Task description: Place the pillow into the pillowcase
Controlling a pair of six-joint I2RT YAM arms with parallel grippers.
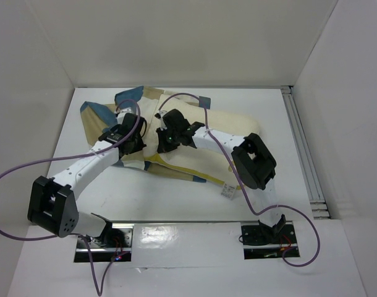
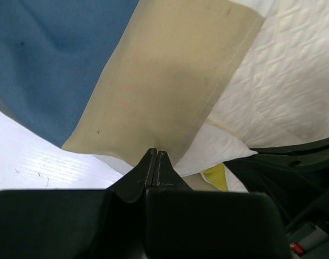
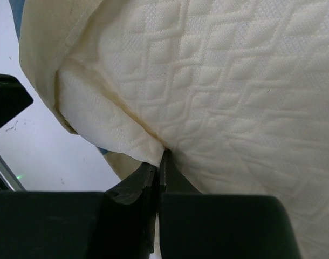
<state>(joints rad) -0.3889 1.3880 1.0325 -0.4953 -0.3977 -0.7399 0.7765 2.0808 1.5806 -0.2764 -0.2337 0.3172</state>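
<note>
Pillow (image 1: 235,124): cream, quilted, lying flat across the middle of the table (image 1: 176,198), long side running left to right. A white tag (image 1: 227,190) sits at the near right corner. The greater part of its top surface is bare.

Case (image 1: 101,112): blue, tan and cream checks, bunched at the far left of the table. Folds reach over the pillow's left end and out from under part of its far edge.

Progress: early, by my reading. The left half lies on the cloth (whether its end sits inside the mouth or is merely overlaid cannot be told from above). Nothing covers the right portion. Left to do: get the opening round that end, draw the case along the whole length, then settle the corners.

Left gripper (image 2: 155,155): at the near left of the pillow, where case and pillow overlap. Jaws pressed together with no gap showing. The lower edge of a tan panel runs down behind the tips, which hold nothing. Quilted pillow lies just to the right of that panel.

Right gripper (image 3: 160,162): just right of the left one, over the pillow's left part. Jaws all but closed, a hairline slit between them. A fold of the quilted cover is drawn into the tips, so it grips the pillow itself.
</note>
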